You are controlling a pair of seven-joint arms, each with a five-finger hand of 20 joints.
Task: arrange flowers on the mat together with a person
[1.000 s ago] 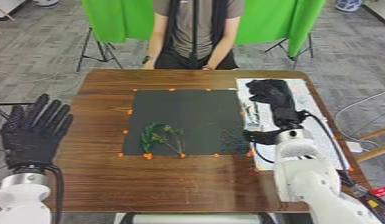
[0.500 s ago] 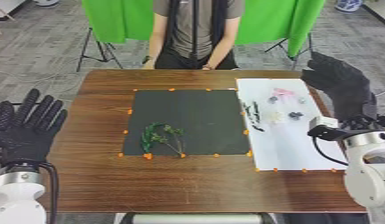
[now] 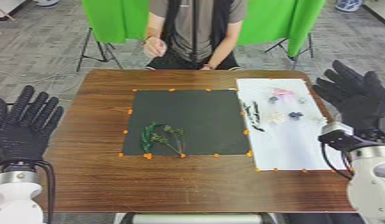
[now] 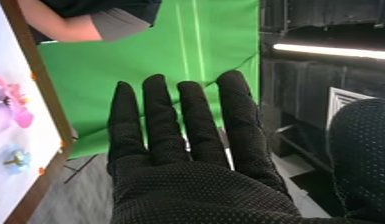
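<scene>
At three o'clock, right hand [image 3: 359, 102]: released; shifted outward, uncovering pink flower [image 3: 283, 92].
Nine o'clock, left hand [image 3: 21, 137]: released.

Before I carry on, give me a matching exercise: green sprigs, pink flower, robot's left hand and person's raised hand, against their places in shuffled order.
1. Green sprigs
2. Pink flower
3. Robot's left hand
4. Person's raised hand

A. On the white sheet
B. Beyond the table's far edge
C. On the dark mat
D. Off the table's left side

Pairs: 1-C, 2-A, 3-D, 4-B
</scene>
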